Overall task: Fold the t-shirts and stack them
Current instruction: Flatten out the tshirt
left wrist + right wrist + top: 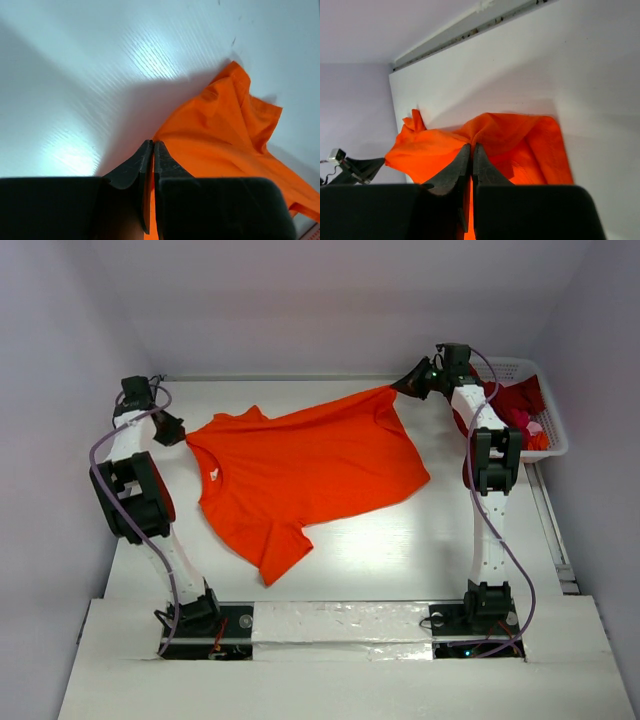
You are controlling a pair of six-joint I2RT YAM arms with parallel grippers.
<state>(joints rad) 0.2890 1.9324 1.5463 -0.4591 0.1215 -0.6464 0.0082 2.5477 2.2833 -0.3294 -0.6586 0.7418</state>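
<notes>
Left tool and right tool each clamp the orange t-shirt; its long axis runs between them.

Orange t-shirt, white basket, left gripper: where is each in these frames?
orange t-shirt (pixel 310 475), top external view, middle of its body panel.
white basket (pixel 552 415), top external view, its right-hand lattice wall.
left gripper (pixel 153 145), left wrist view, midway between its closed fingertips.

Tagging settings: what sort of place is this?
Probably a robot lab booth: a white table boxed in by plain walls, left arm and right arm bolted to its near edge, one orange t-shirt on it.
</notes>
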